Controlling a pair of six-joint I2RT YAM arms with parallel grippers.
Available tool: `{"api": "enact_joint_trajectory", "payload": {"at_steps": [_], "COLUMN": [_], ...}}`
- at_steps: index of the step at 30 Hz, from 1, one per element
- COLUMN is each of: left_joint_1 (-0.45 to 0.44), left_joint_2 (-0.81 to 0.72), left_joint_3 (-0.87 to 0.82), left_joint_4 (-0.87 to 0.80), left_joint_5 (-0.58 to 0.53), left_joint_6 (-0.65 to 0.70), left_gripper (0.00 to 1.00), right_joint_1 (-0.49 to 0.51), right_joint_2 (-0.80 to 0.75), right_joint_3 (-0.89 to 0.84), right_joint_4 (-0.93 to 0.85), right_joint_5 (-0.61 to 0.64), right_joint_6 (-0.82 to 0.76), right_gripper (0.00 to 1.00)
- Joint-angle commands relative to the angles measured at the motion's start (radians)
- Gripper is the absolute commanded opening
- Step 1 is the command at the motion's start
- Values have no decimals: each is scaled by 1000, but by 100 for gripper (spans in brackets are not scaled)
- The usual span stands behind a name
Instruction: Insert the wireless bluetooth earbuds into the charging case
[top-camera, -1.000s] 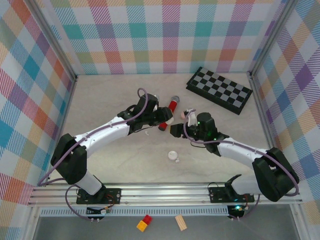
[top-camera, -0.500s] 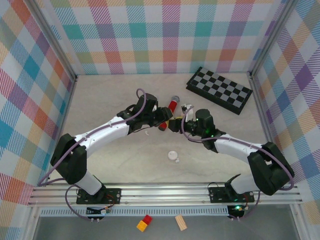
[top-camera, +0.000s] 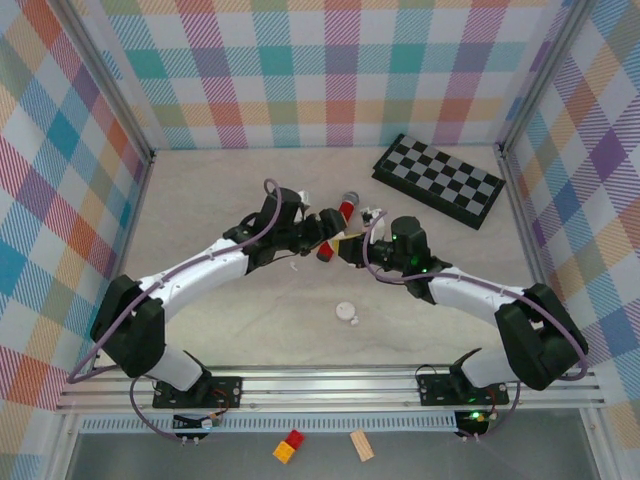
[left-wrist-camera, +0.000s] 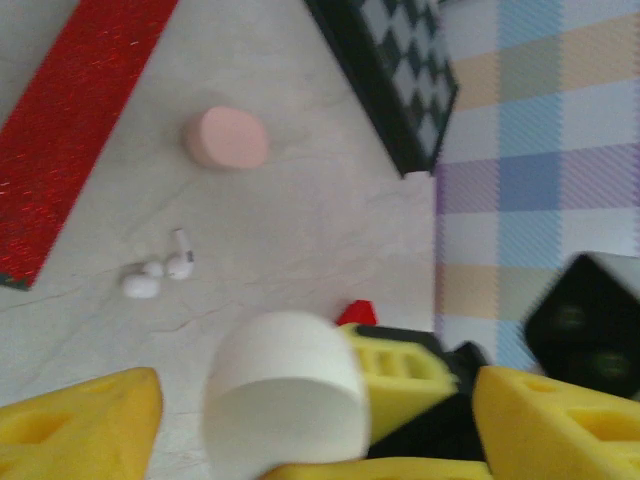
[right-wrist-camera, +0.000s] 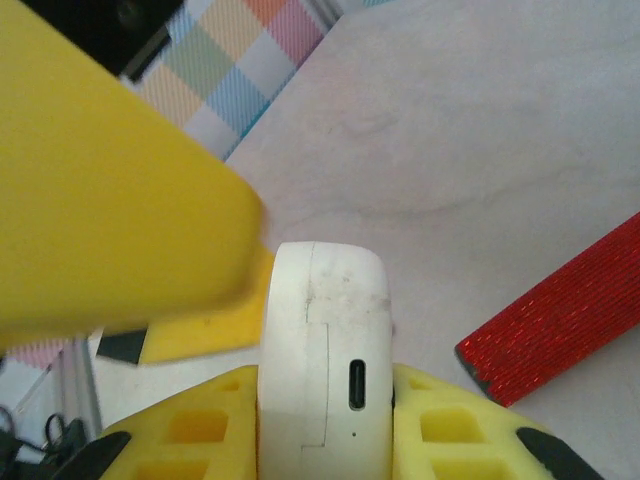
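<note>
Claw R (right-wrist-camera: 325, 435) pinches white charging case (right-wrist-camera: 320, 300); claw L (left-wrist-camera: 315, 425) spread wide round it, gripping nothing.

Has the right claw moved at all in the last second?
Yes. The right gripper, shut on the white charging case, has slid left and farther from the arm bases, ending beside the lower end of the red microphone.

The charging case (right-wrist-camera: 325, 350) is smooth matt white plastic, the red microphone (right-wrist-camera: 560, 320) glittery, the table (right-wrist-camera: 480, 130) stone-patterned.
</note>
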Motion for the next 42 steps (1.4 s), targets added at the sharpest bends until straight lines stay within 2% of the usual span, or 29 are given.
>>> {"api": "enact_joint_trajectory", "payload": {"at_steps": [1,4,9,12,19,21,27,30,37,42], "left_joint_1": [36,92,145,146,147,146,146,144,126,122], "left_joint_2": [-88,-142,-175,-174,-151,-143,-120,-105,-88,-99], "left_joint_3": [-23,-50,-59,-78,-83,-82,-87,-85,-80,-77], "left_joint_4": [113,136,62,49,-13,-12,103,115,82,68], "left_joint_5": [56,133,429,575,613,617,681,717,769,742], "left_joint_6": [99,203,539,622,679,679,601,597,631,626], "left_gripper": [92,96,97,96,79,78,55,53,47,26], "right_joint_1": [-43,-77,-108,-110,-110,-110,-110,-109,-109,-110], "right_joint_2": [-30,-37,-10,-8,-38,-40,-33,-27,-24,-22], "right_joint_3": [52,66,113,150,224,230,212,188,181,186], "right_joint_4": [-67,-101,-116,-151,-311,-322,-250,-169,-140,-151], "right_joint_5": [-177,-315,-522,-594,-663,-684,-725,-758,-771,-761], "right_joint_6": [3,5,29,4,-125,-138,-100,-44,-17,-19], "right_gripper": [18,19,20,19,19,19,16,16,16,23]}}
